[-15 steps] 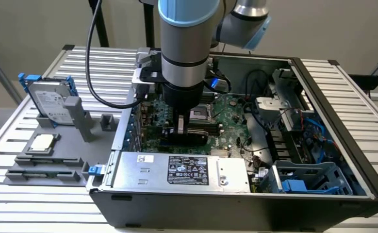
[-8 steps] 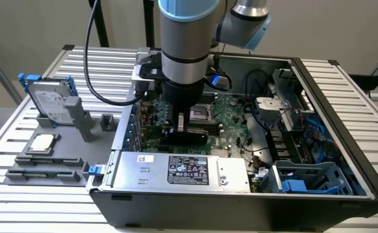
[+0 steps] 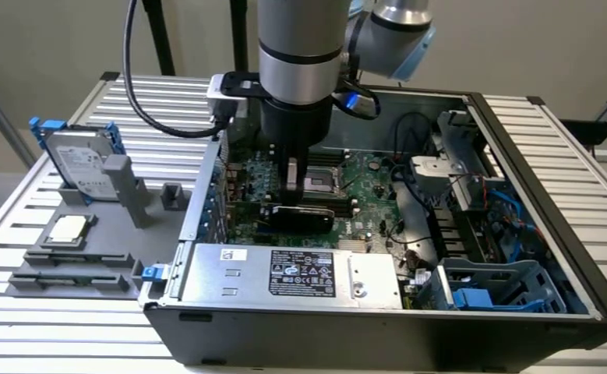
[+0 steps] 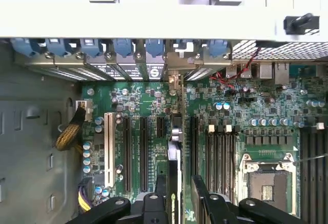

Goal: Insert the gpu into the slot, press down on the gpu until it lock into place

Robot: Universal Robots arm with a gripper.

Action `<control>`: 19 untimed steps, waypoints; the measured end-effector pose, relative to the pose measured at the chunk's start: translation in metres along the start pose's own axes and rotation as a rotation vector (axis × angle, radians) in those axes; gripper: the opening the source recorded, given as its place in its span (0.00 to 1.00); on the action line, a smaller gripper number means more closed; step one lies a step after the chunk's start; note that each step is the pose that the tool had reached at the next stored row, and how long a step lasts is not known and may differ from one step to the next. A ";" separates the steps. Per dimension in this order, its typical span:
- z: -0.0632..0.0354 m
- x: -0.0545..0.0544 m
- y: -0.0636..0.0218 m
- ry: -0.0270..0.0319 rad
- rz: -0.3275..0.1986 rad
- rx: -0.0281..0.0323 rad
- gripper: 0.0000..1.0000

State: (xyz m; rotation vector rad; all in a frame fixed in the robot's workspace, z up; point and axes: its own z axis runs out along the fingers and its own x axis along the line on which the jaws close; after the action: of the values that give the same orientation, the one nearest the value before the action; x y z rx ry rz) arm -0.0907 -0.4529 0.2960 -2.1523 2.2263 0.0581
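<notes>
Open computer case (image 3: 552, 234) lies on a slatted table (image 3: 54, 327), motherboard (image 3: 371, 183) exposed. Power supply (image 3: 293, 273) sits along the case's near wall in the exterior view. Gripper (image 4: 179, 196) is lowered over the motherboard, fingers (image 4: 205, 193) part open around the gpu (image 4: 173, 167), seen edge-on. The gpu stands upright among the expansion slots; the slot beneath it is hidden.
</notes>
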 end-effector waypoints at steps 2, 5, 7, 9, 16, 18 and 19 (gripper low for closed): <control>-0.0089 -0.001 0.0000 -0.0001 0.000 -0.0001 0.33; -0.0226 -0.001 -0.0001 -0.0002 0.000 -0.0010 0.33; -0.0316 -0.002 -0.0001 -0.0001 0.000 -0.0020 0.31; -0.0399 -0.002 -0.0001 0.0001 0.000 -0.0034 0.24; -0.0452 -0.003 -0.0002 -0.0002 0.000 -0.0045 0.11; -0.0453 -0.003 -0.0002 -0.0001 0.000 -0.0046 0.11; -0.0453 -0.003 -0.0002 -0.0001 0.000 -0.0046 0.11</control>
State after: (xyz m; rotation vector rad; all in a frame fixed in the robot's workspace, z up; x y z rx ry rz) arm -0.0907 -0.4529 0.3413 -2.1542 2.2287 0.0634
